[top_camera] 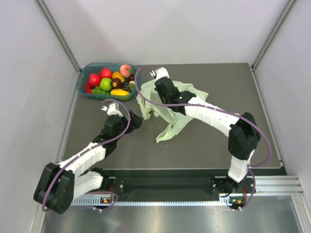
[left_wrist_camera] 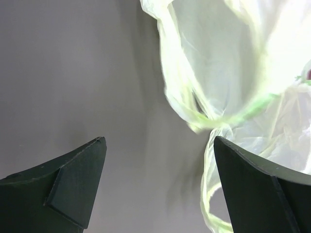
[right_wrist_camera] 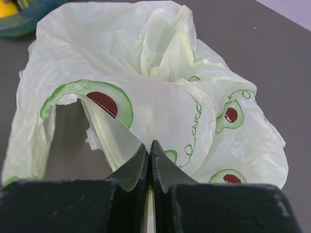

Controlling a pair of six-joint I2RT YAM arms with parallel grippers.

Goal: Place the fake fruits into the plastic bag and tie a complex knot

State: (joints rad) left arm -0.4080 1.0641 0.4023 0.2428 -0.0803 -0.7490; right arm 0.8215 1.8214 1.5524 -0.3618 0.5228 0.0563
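The pale green plastic bag (top_camera: 171, 112) lies crumpled at the middle of the table, printed with avocado pictures (right_wrist_camera: 160, 92). My right gripper (right_wrist_camera: 149, 143) is shut on a fold of the bag's film and reaches over the bag in the top view (top_camera: 156, 97). My left gripper (left_wrist_camera: 159, 145) is open and empty just left of the bag (left_wrist_camera: 218, 73); in the top view it is beside the bag's left edge (top_camera: 135, 119). The fake fruits (top_camera: 111, 80) lie in the teal tub: red apples, green apple, peach, orange, mango, grapes. No knot shows.
The teal tub (top_camera: 82, 83) stands at the table's far left corner; its rim shows in the right wrist view (right_wrist_camera: 22, 24). Grey walls close in the table on the left, back and right. A metal rail runs along the near edge.
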